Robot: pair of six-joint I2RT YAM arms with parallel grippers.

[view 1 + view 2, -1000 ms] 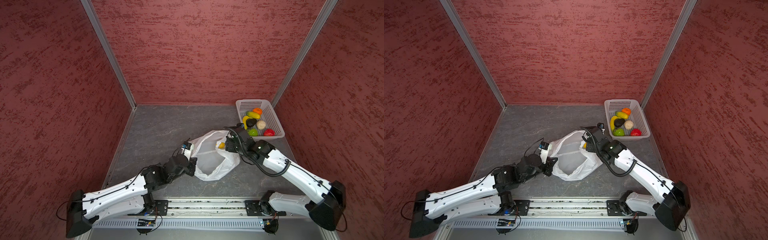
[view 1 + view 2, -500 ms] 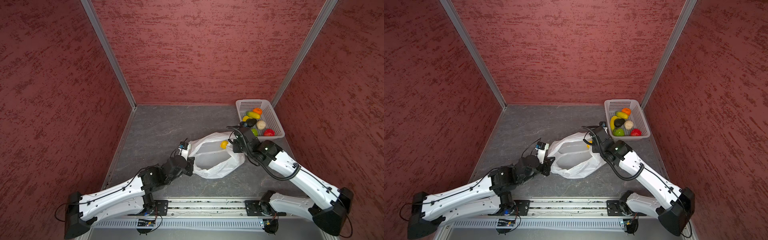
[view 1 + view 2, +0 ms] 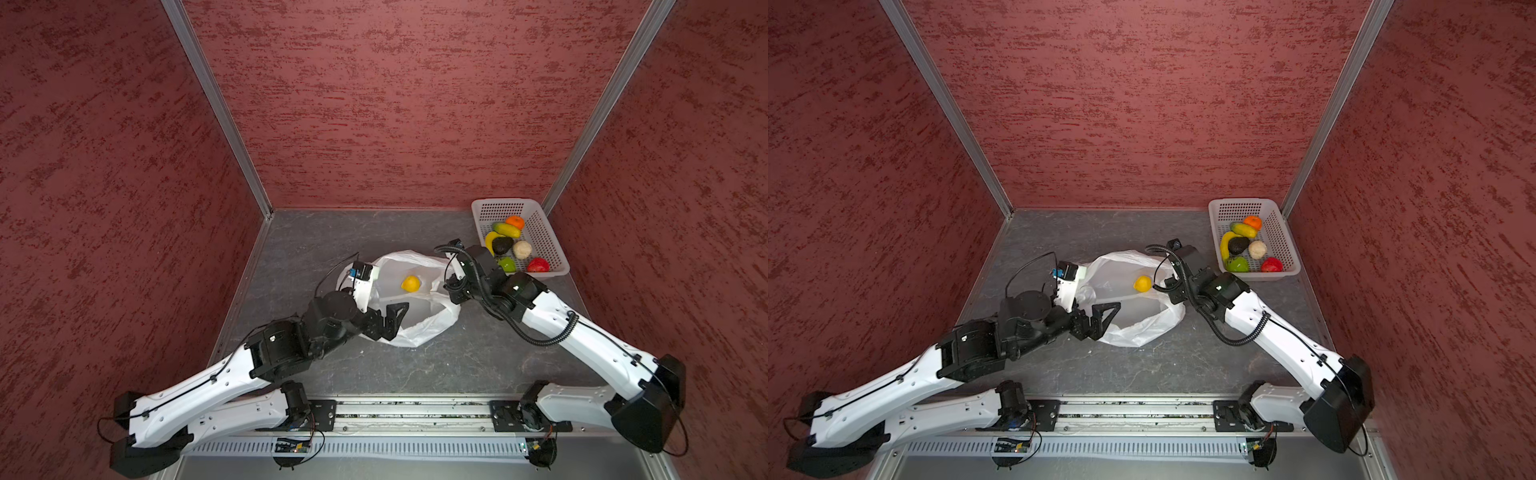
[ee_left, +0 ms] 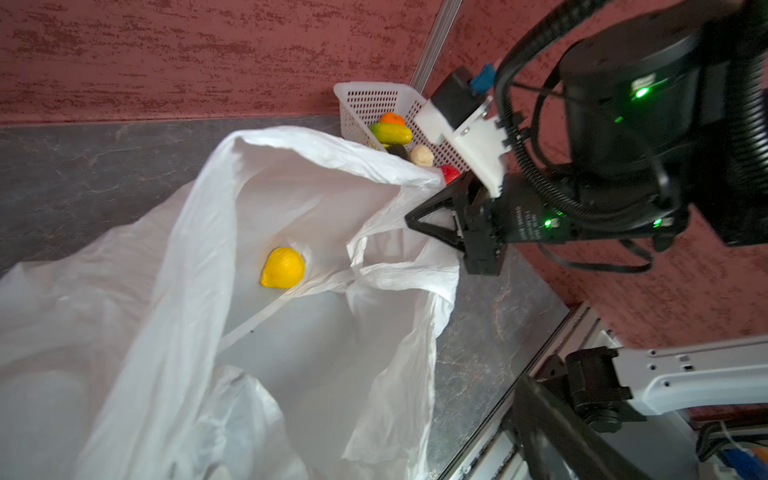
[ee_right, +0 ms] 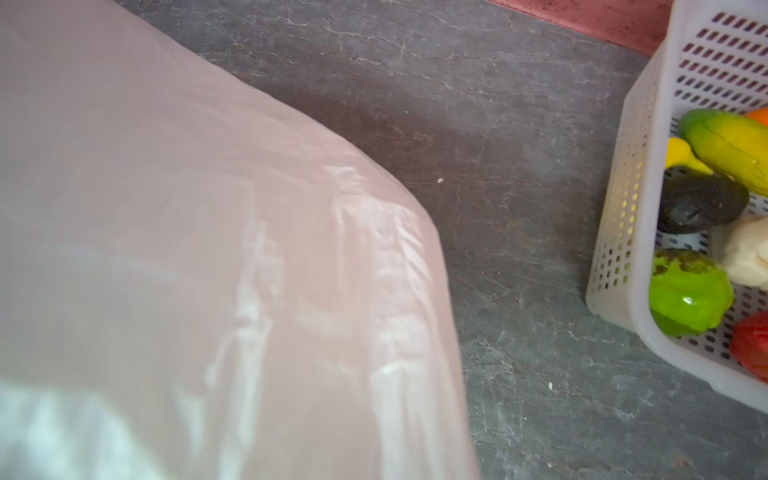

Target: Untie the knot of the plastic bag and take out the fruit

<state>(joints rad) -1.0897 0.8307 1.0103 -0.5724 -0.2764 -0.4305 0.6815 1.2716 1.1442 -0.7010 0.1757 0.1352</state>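
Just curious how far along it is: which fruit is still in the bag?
The lemon, alone inside the bag; the others lie in the basket.

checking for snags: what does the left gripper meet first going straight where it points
The left gripper would probably meet loose film of the plastic bag first, ahead of the lemon; depth unclear.

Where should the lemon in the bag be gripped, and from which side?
Across the lemon's round middle, from above through the bag's open mouth: it lies bare on the bag's floor, nothing over it. The right hand pinches the rim beside it, so the open left hand seems the free one.
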